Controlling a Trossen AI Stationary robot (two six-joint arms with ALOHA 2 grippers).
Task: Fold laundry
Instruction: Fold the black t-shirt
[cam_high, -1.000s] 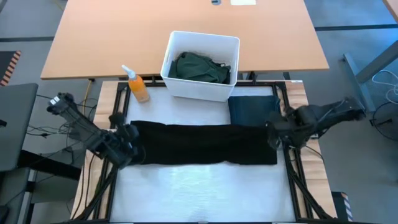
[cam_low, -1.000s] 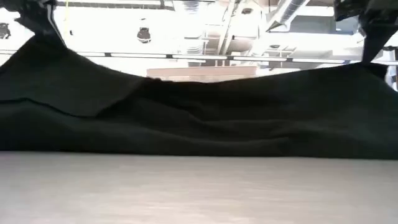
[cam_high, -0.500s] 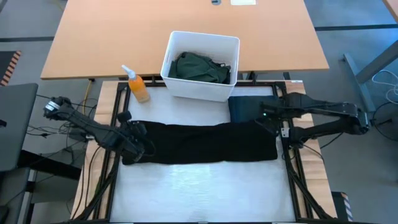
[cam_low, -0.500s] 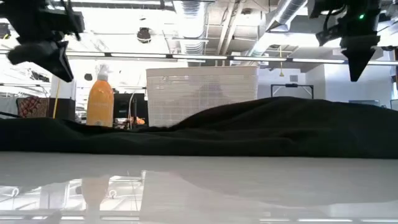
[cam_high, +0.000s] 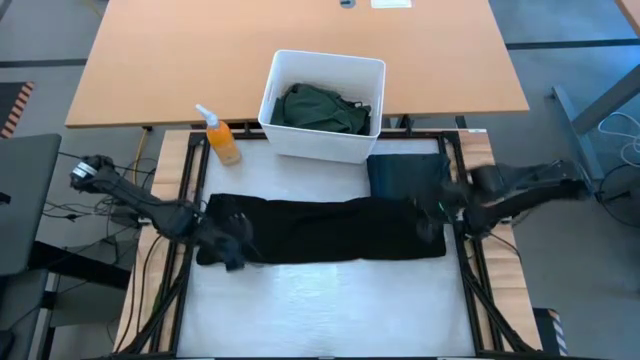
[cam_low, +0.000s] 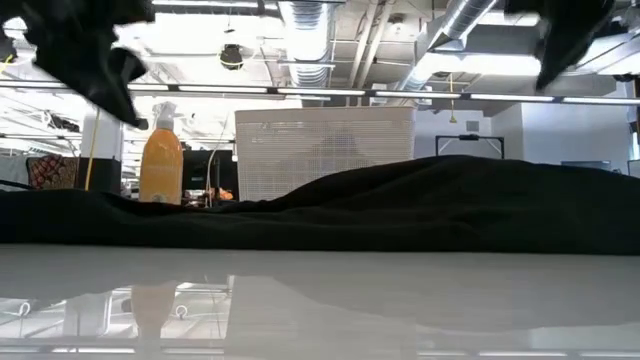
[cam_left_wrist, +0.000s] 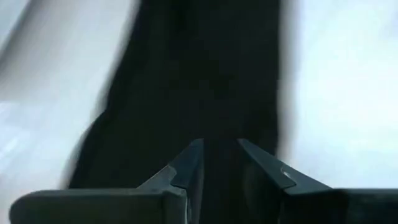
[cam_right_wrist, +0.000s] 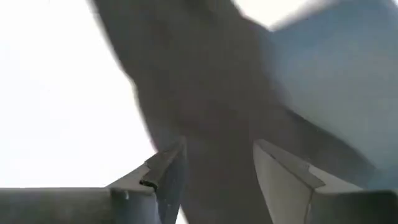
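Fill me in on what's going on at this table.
A two-armed robot is folding laundry. A long black garment lies flat across the white table. The left gripper is at one end of it and the right gripper at the other, both open and empty. A folded dark piece lies beside the white bin, which holds a green garment.

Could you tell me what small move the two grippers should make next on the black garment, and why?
Probably lower both again onto the ends of the long black garment and pinch them for another fold. It lies flat as a wide strip across the white table, the left gripper at one end and the right gripper at the other, both with fingers apart and nothing between them.
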